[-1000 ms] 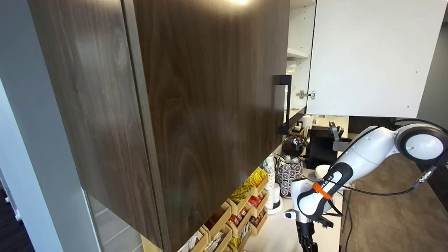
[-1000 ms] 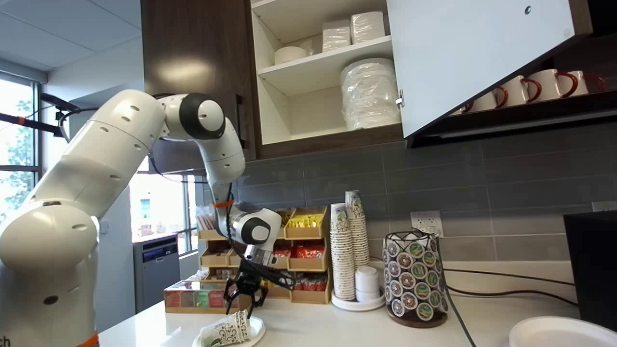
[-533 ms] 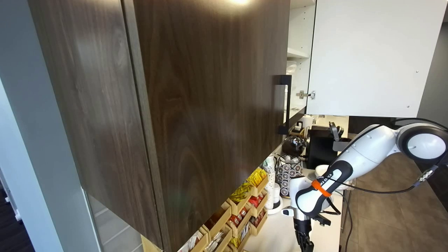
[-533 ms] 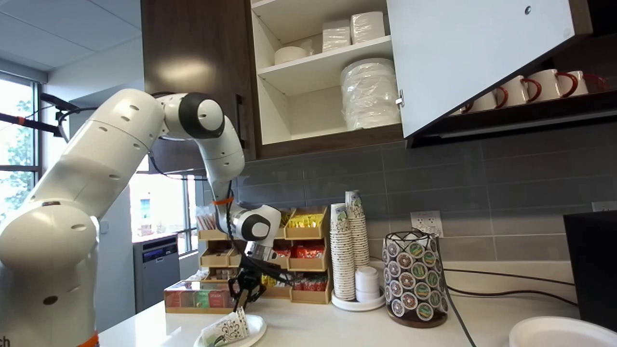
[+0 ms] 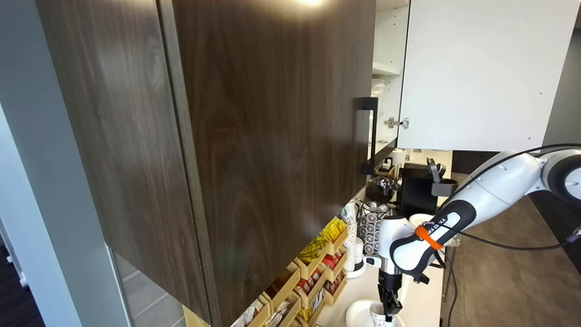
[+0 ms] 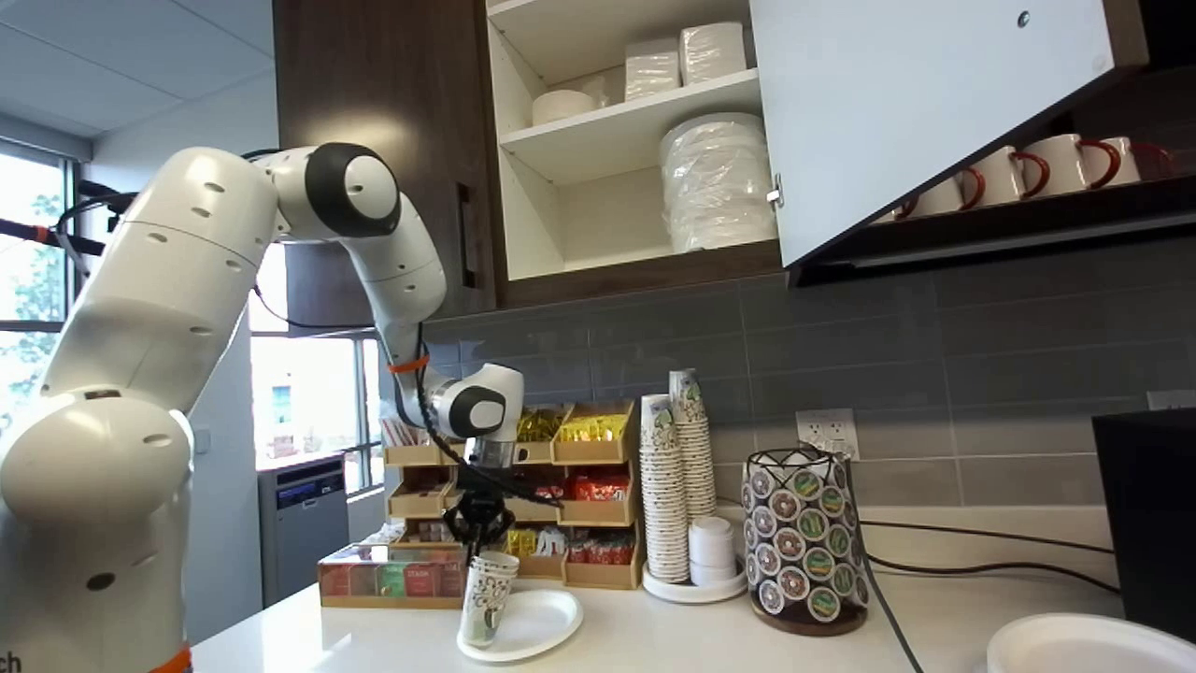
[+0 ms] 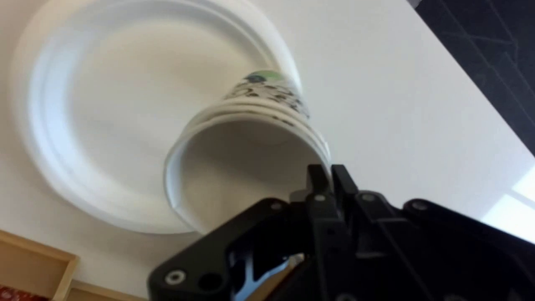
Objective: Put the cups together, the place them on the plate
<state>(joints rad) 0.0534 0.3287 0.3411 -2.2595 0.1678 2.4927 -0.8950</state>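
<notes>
The cups (image 6: pixel 488 603) are white paper ones with a leafy print, nested into one stack. They stand tilted, with their open mouth up towards my gripper (image 6: pixel 474 551). In the wrist view, my gripper (image 7: pixel 330 169) pinches the rim of the nested cups (image 7: pixel 267 94), one finger inside the mouth and one outside. The white round plate (image 7: pixel 138 83) lies flat on the counter beneath. The stack's base is over the edge of the plate (image 6: pixel 542 626); whether it touches I cannot tell. In an exterior view the frame's lower edge cuts off the cups (image 5: pixel 377 313) and the plate (image 5: pixel 356 314).
Behind the plate stand a tea box (image 6: pixel 392 579) and a wooden packet organizer (image 6: pixel 589 509). Tall paper-cup stacks (image 6: pixel 663 505) and a coffee-pod holder (image 6: pixel 805 551) are to the right in that view. An open cabinet door (image 6: pixel 934 112) hangs above the counter.
My gripper has closed on the cup rim. The cups lay on their side on the plate and now stand more upright. The plate has shifted along the counter, and the arm has risen.
</notes>
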